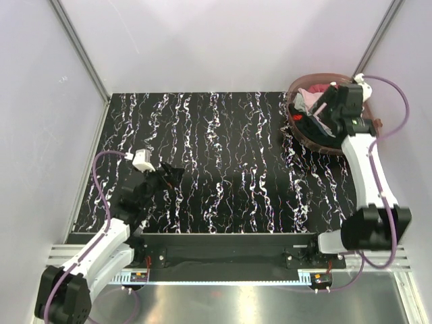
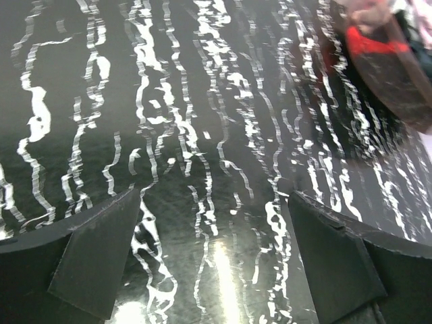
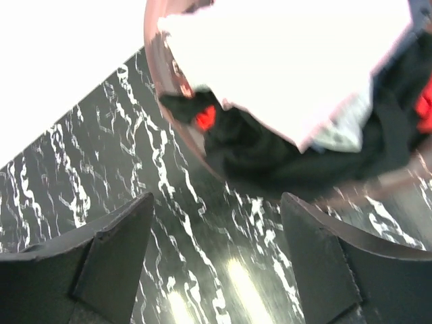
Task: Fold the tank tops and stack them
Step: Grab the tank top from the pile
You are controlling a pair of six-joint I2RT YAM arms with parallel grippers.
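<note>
The tank tops lie bunched in a round brownish basket (image 1: 325,150) at the table's back right. A pale pink top (image 1: 311,100) is uppermost, with a black one (image 1: 309,125) under it. In the right wrist view the pink top (image 3: 290,61) is washed out almost white, over black cloth (image 3: 270,158), red patches (image 3: 206,117) and a bit of grey (image 3: 341,135). My right gripper (image 1: 327,113) hangs over the basket, open (image 3: 216,260), with nothing between its fingers. My left gripper (image 1: 169,177) is open (image 2: 216,260) low over the table's front left, holding nothing.
The black, white-veined tabletop (image 1: 229,155) stretches between the two arms. White walls with metal corner posts (image 1: 81,50) close the cell on three sides. The basket (image 2: 388,64) shows blurred at the upper right of the left wrist view.
</note>
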